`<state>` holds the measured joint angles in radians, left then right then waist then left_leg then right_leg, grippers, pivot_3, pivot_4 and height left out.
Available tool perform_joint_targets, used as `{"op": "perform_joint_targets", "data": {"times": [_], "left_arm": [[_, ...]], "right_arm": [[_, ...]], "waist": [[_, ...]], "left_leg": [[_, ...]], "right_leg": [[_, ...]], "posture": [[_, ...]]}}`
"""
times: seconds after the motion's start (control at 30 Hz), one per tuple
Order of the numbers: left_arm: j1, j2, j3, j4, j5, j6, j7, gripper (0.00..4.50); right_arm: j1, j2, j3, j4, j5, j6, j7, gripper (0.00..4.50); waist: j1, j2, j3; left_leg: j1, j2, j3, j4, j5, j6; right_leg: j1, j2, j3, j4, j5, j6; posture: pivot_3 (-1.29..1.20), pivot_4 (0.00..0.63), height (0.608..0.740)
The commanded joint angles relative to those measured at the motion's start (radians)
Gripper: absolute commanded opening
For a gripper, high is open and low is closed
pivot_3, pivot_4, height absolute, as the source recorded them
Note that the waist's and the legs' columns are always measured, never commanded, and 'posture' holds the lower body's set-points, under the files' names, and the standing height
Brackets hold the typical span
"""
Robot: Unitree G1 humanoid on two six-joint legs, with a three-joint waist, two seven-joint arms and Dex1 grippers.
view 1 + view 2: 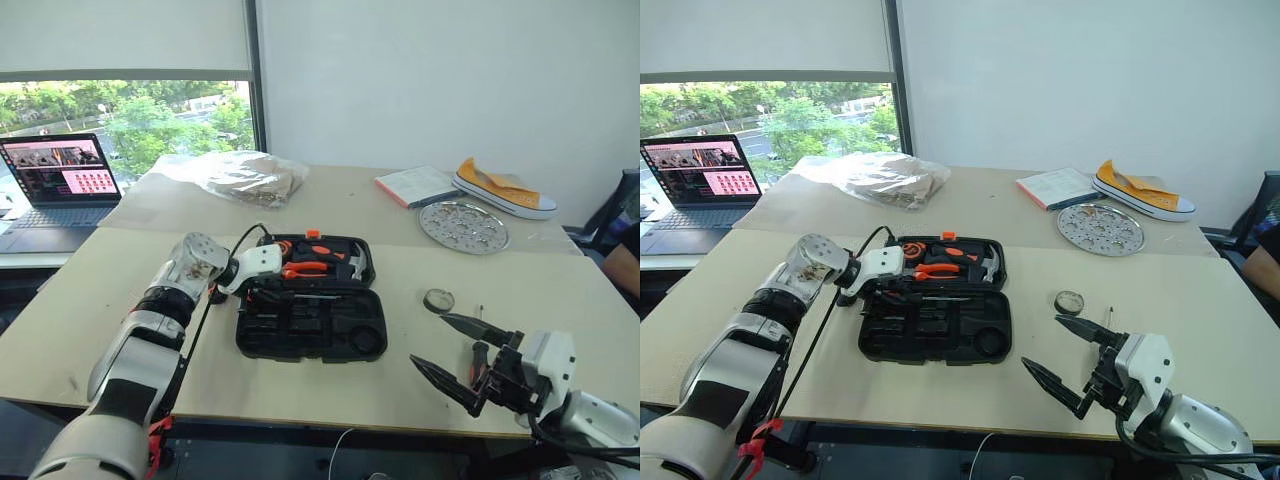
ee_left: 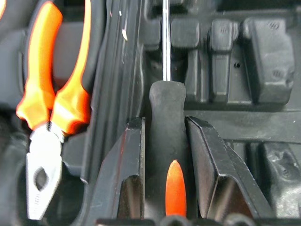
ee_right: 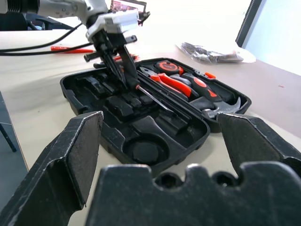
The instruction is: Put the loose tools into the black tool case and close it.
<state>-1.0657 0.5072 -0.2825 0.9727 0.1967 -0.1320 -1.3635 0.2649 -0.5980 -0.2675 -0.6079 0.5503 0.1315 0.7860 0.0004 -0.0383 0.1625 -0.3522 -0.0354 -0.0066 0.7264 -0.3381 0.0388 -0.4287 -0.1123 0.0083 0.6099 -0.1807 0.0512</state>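
The black tool case [image 1: 300, 335] lies open in the middle of the table. Its far half holds orange-handled pliers [image 1: 305, 268] and a hammer [image 1: 355, 262]. My left gripper [image 2: 165, 125] is shut on a screwdriver [image 2: 167, 101] with a black handle and an orange inlay. It holds the screwdriver low over the near half, beside the hinge, with the shaft [image 3: 153, 96] running along the slots. A small round tape roll [image 1: 438, 299] lies on the table right of the case. My right gripper [image 1: 427, 338] hangs open and empty near the front right. A slim orange thing [image 3: 70, 48] lies on the table left of the case.
An open laptop [image 1: 60, 185] stands at the far left and a crumpled plastic bag [image 1: 240, 175] behind the case. At the back right are a booklet [image 1: 415, 185], a round perforated metal plate [image 1: 463, 226] and a shoe [image 1: 505, 190]. A person's arm [image 1: 625, 255] shows at the right edge.
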Motion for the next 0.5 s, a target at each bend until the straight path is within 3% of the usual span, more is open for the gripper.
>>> {"op": "perform_joint_targets", "data": {"times": [0.03, 0.2, 0.37, 0.5], "left_arm": [[0.010, -0.013, 0.026, -0.030, -0.049, -0.022, -0.028, 2.15], [0.002, -0.025, 0.108, -0.051, -0.154, -0.049, -0.054, 3.96], [-0.008, -0.001, 0.156, -0.035, -0.190, -0.092, -0.048, 3.96], [-0.004, 0.014, 0.161, -0.007, -0.184, -0.121, -0.048, 2.79]], "right_arm": [[-0.006, -0.001, -0.011, -0.015, 0.000, -0.024, 0.007, 4.50], [-0.012, 0.004, -0.001, -0.006, -0.004, -0.026, 0.006, 4.50], [-0.019, 0.009, 0.010, -0.003, -0.008, -0.028, 0.004, 4.50], [-0.019, 0.016, 0.014, 0.000, -0.015, -0.031, 0.004, 4.50]], "waist": [[0.002, 0.000, 0.000], [0.011, 0.000, 0.000], [0.010, 0.000, 0.000], [0.005, 0.000, 0.000]], "left_leg": [[0.000, 0.000, 0.000, 0.000, 0.000, 0.000], [-0.001, 0.000, 0.000, 0.001, 0.000, 0.001], [-0.001, 0.000, 0.000, 0.001, 0.000, 0.001], [-0.001, 0.000, 0.000, 0.001, -0.001, 0.001]], "right_leg": [[0.000, 0.000, 0.000, 0.000, 0.000, 0.000], [0.000, 0.000, 0.000, 0.000, 0.001, 0.001], [0.000, 0.000, 0.000, 0.000, 0.001, 0.001], [0.000, 0.000, 0.000, 0.000, 0.001, 0.001]], "posture": [[0.00, 0.150, 0.740], [0.00, 0.150, 0.740], [0.00, 0.150, 0.740], [0.00, 0.150, 0.740]]}}
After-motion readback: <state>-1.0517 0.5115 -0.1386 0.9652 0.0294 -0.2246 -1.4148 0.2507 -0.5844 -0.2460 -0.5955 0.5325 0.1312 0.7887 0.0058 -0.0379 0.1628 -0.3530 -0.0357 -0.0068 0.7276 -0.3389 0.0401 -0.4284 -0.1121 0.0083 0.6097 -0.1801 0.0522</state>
